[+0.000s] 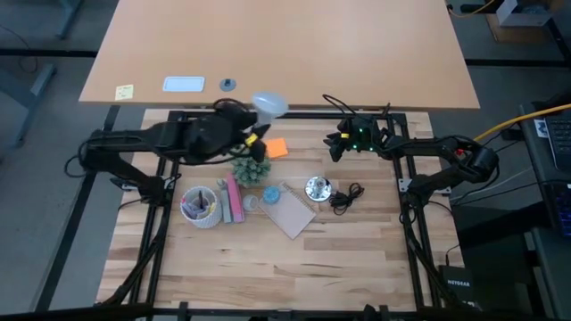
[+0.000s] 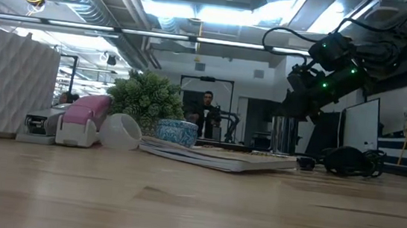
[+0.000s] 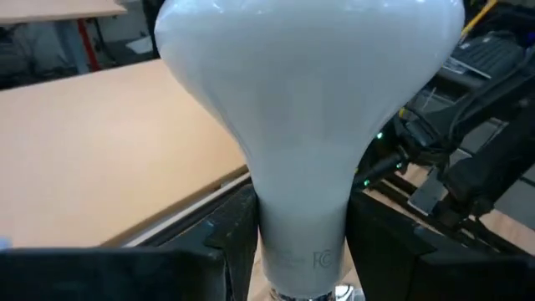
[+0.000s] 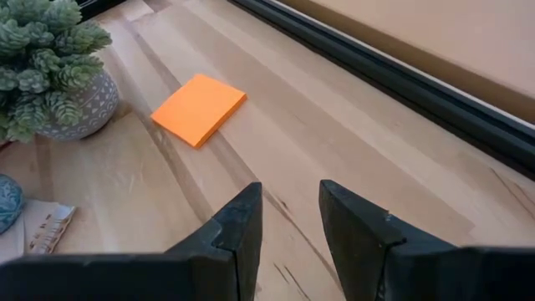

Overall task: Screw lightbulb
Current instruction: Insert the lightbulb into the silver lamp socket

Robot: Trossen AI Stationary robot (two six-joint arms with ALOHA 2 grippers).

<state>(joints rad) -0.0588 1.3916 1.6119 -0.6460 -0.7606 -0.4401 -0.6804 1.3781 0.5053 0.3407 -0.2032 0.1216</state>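
Lightbulb (image 3: 305, 125) neck clamped between left end effector (image 3: 297, 251) fingers, globe outward

Bulb (image 3: 305, 125): frosted white globe, pale grey neck.
Left end effector (image 1: 252, 125): black, yellow tag near tip.
Right end effector (image 4: 288, 230): black fingers; green lights on wrist.
Worktop (image 1: 268, 259): pale wood planks, light grain streaks, black frame.
Sticky pad (image 4: 199, 108): bright orange.
Plant (image 4: 46, 50): dusty green leaves; pot grey with white speckle pattern.
Socket disc (image 1: 318, 187): shiny silver, black cord.
Stapler (image 2: 83, 120): pink and white.
Small bowl (image 2: 177, 132): blue-teal patterned.
Far table (image 1: 285, 45): plain tan.
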